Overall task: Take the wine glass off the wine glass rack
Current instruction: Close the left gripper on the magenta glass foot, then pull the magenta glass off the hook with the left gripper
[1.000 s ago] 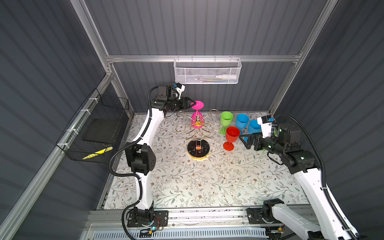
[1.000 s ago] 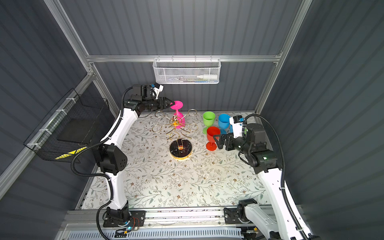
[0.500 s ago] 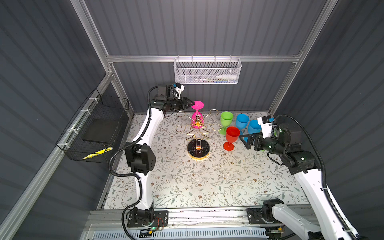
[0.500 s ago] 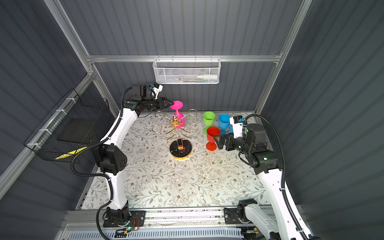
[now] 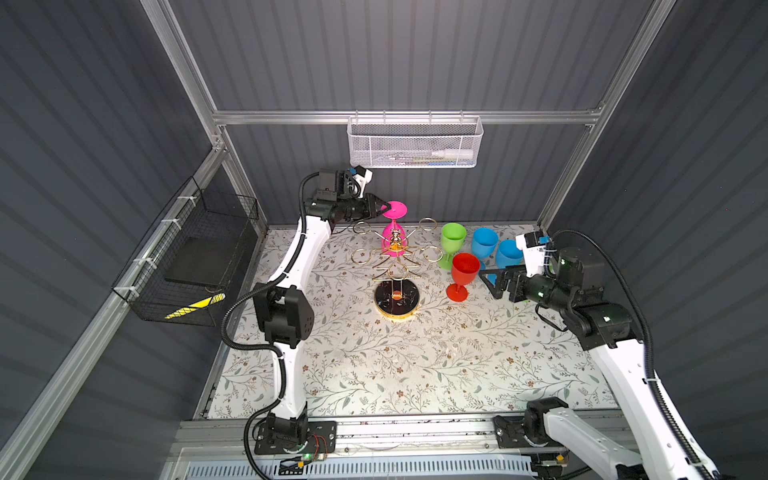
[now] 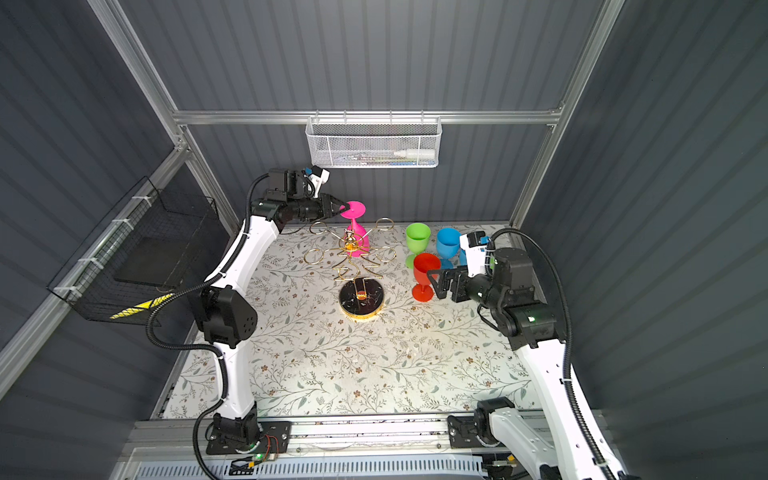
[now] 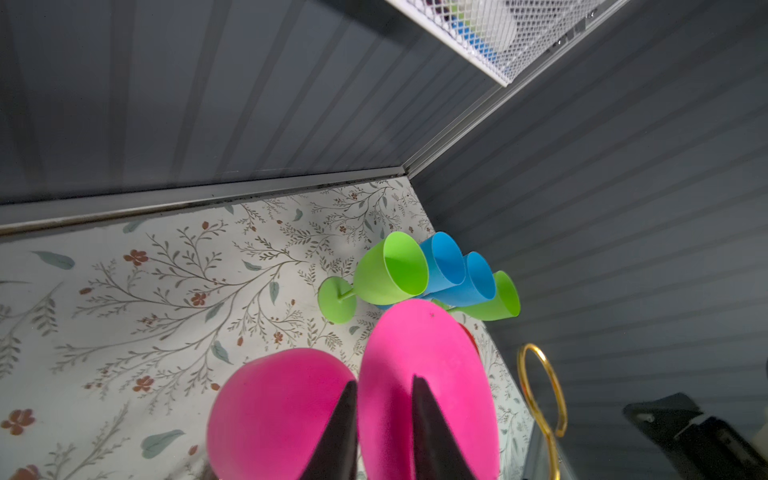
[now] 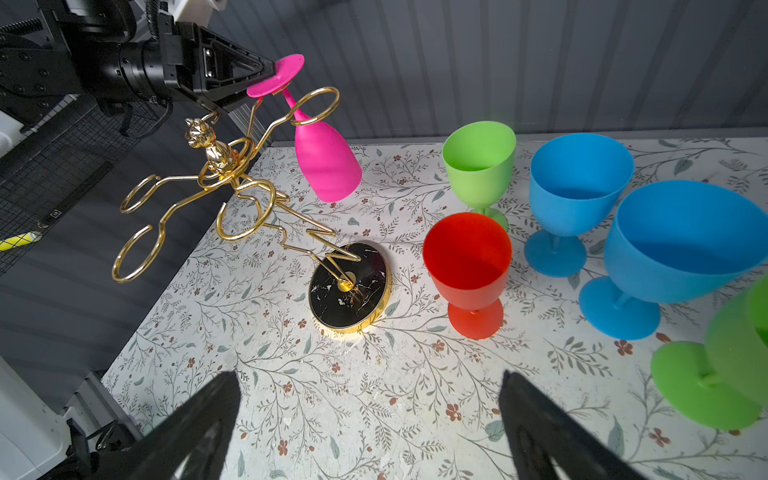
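**Top views.** We are looking down on the desk point(image 5: 415, 365), with the rack point(image 5: 405, 305) standing near its middle. In both top views the pink glass point(image 5: 395, 209) is hanging from a far arm of the rack, foot uppermost. The left tool point(image 5: 384, 206) is meeting the edge of that foot. The right tool point(image 5: 488, 282) is hovering just beside the red glass point(image 5: 465, 268), gripping nothing.

**Left wrist view.** We are seeing the two fingers point(image 7: 336, 432) closing on the pink foot from both sides, so the left tool is about to pinch the glass by its foot. One gold loop point(image 7: 522, 374) of the rack is showing nearby.

**Right wrist view.** The jaws of the right tool point(image 8: 370, 378) are standing spread wide over bare desk. Here the glass is showing most plainly. The stem is passing through a loop, the bowl is dangling tilted below it, and the foot is sitting above it at the left tool's tip. Two green glasses point(image 8: 478, 162), two blue glasses point(image 8: 577, 183) and the red one are standing on the desk, apart from the rack.

**Progress.** We are judging the grasp as still being made and the removal as not yet done, since the stem is threading its loop. What is remaining is to finish the grasp, slide the stem out through the loop's open side and carry the glass clear.
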`<state>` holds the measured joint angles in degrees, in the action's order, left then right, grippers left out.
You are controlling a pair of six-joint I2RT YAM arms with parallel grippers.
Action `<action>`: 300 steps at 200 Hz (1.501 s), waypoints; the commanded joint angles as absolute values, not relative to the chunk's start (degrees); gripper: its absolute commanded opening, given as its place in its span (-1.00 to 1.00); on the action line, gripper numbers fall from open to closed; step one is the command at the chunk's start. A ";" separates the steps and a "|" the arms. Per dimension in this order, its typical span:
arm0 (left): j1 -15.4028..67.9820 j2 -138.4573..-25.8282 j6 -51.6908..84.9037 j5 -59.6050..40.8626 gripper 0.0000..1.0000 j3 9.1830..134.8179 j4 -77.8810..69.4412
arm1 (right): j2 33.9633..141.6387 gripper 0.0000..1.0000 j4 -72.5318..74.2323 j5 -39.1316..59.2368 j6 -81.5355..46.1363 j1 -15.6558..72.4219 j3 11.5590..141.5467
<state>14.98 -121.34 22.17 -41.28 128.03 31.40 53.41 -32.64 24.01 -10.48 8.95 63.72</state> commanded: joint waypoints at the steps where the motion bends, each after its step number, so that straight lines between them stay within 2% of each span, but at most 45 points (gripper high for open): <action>1: 15.23 -121.22 22.21 -42.27 -0.76 129.80 32.43 | 52.95 0.98 -32.25 23.91 -10.44 9.01 63.28; 45: 15.21 -120.02 23.75 -43.06 -0.78 129.59 31.67 | 52.83 0.98 -32.25 23.97 -10.46 9.05 63.37; 91: 15.12 -118.96 27.91 -46.13 -1.00 128.28 27.78 | 52.31 0.98 -32.55 23.92 -10.45 9.05 63.37; 163: 14.07 -116.25 36.62 -51.73 -1.00 123.48 17.99 | 51.02 0.98 -32.75 23.73 -10.64 9.03 62.97; 300: 13.62 -112.41 35.96 -52.88 -1.00 119.98 20.86 | 47.96 0.98 -33.59 23.73 -9.85 9.05 62.81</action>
